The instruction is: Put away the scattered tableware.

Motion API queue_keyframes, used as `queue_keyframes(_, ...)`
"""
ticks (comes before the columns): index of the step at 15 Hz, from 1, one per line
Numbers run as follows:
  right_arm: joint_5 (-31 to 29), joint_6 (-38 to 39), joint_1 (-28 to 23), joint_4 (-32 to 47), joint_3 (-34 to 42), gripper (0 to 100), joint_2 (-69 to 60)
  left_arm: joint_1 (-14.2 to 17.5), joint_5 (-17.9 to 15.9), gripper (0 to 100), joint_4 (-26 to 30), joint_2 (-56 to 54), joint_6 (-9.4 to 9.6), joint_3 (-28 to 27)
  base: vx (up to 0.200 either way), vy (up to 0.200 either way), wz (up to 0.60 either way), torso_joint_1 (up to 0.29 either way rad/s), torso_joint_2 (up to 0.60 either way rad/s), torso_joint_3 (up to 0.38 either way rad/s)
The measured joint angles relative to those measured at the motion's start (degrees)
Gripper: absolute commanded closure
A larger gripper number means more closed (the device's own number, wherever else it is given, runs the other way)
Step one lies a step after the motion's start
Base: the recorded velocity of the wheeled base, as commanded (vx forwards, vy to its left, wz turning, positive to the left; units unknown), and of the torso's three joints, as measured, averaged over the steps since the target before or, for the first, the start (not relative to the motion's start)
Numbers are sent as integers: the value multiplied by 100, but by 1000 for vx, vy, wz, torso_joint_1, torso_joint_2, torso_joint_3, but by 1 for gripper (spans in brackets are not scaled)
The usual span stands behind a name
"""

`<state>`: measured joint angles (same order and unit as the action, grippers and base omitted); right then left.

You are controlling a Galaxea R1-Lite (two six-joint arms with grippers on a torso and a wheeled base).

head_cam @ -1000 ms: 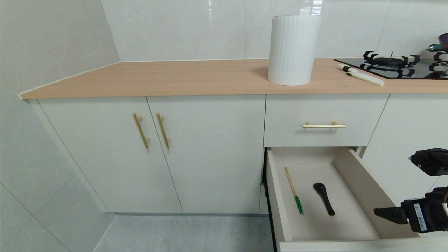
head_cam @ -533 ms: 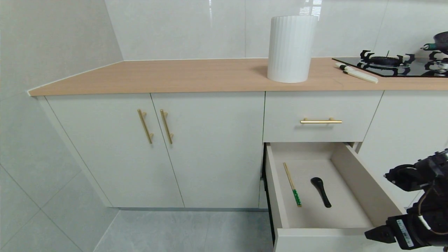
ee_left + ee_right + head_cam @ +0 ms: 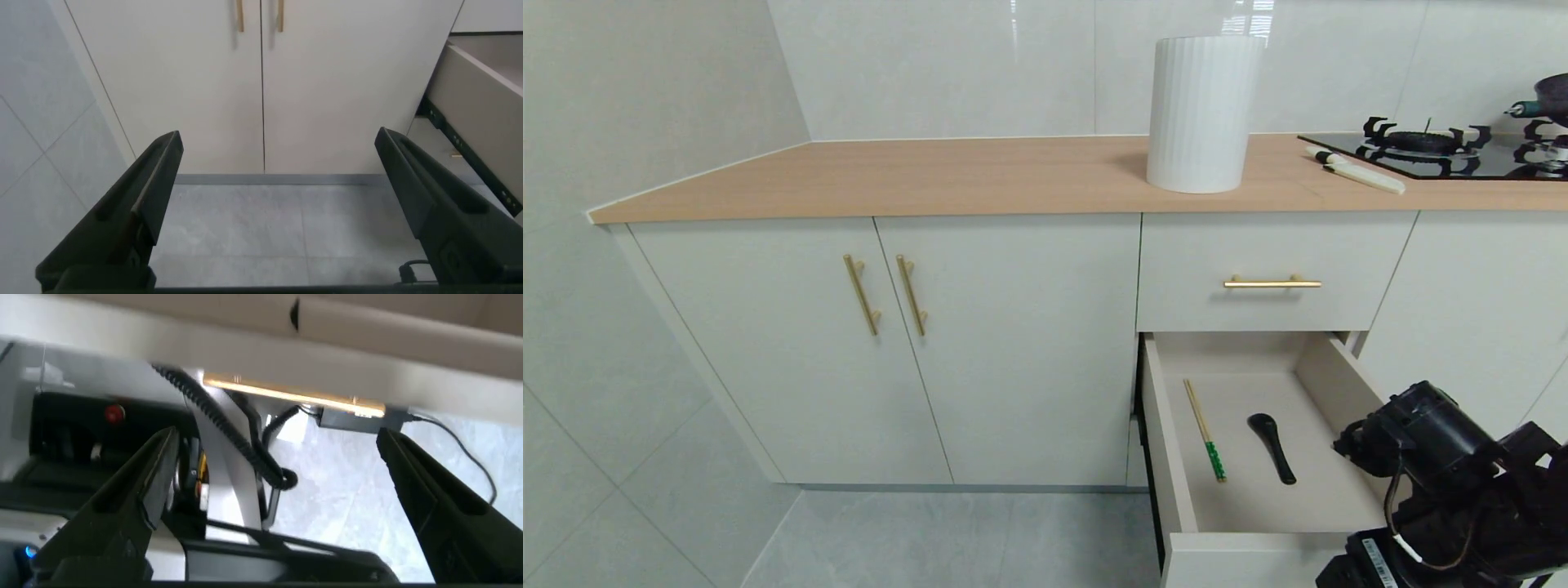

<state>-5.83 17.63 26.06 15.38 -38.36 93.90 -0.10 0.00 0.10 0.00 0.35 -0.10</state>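
Note:
The lower drawer [image 3: 1170, 465] stands pulled out. Inside lie a pair of wooden chopsticks with green tips [image 3: 1205, 439] and a black spoon [image 3: 1272, 447], side by side and apart. My right arm [image 3: 1429, 465] hangs over the drawer's front right corner. Its gripper [image 3: 276, 437] is open with nothing between the fingers, and a gold drawer handle [image 3: 294, 392] shows beyond it. My left gripper [image 3: 278, 139] is also open and holds nothing, low down and facing the cabinet doors [image 3: 261, 82] and the floor.
A tall white ribbed canister [image 3: 1201, 114] stands on the wooden counter [image 3: 931, 175]. A white-handled knife [image 3: 1356, 173] lies beside the gas hob [image 3: 1429, 147] at the right. The upper drawer [image 3: 1270, 273] is closed. Grey floor tiles [image 3: 890, 539] lie open at the left.
The camera shifted slightly a second ago. My right arm has moved left, from beside the drawer to over its front right corner. Chopsticks and spoon lie as before.

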Motion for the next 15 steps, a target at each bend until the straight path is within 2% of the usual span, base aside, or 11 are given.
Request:
queue_keyframes(4,-121,71,-27,-190,2,0,160,2,0,0,0,0,2,0,0,0,0,0,0,0)
queue_keyframes(8,-343,16,-289,-567,-80,0,207,0,0,0,0,0,5,0,0,0,0,0,0,0)
queue_keyframes(15,-422,-395,-772,-562,-1259,0,1122,0,0,0,0,0,0,0,0,0,0,0,0,0)
